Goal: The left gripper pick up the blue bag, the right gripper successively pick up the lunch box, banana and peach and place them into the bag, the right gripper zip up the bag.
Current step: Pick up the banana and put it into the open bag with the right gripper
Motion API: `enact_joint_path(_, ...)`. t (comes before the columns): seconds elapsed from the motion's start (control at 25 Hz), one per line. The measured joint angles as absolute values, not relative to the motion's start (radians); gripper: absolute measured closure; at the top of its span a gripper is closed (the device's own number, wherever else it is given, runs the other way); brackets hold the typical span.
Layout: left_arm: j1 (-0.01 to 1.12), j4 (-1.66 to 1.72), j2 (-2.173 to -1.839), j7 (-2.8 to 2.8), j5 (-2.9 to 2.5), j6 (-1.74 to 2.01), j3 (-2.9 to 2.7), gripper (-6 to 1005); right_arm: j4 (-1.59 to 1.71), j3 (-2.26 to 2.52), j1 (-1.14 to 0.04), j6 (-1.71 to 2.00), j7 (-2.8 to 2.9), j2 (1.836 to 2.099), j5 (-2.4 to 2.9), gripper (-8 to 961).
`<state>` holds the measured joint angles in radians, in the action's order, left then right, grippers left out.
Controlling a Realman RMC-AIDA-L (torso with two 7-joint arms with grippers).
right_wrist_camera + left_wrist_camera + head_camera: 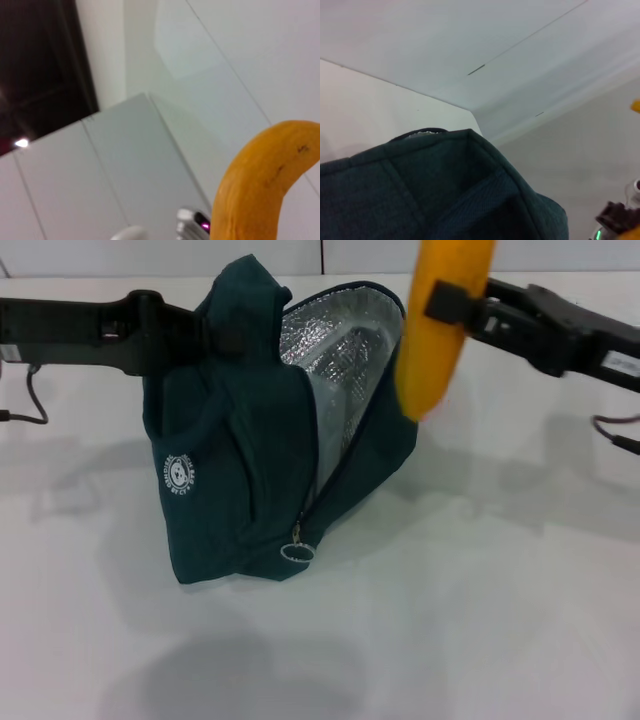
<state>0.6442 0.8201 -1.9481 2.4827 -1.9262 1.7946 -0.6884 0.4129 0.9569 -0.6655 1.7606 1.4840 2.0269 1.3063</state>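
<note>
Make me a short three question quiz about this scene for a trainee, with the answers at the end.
1. True or false: the banana already lies inside the blue bag.
2. Which gripper holds the banana?
A. left gripper
B. right gripper
3. Fill in: the bag's mouth shows a ____ foil lining.

Key: 1 false, it hangs upright just right of the open mouth. 2 B. 3 silver.
</note>
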Motion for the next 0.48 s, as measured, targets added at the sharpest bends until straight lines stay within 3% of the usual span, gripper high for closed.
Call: enact_joint_path(0.48, 0.641, 0.783, -1.936, 2.465, -1.915, 1.795, -0.687, 961, 0.384, 1.396, -0.744, 1.506, 1.405, 2.028, 1.016, 469)
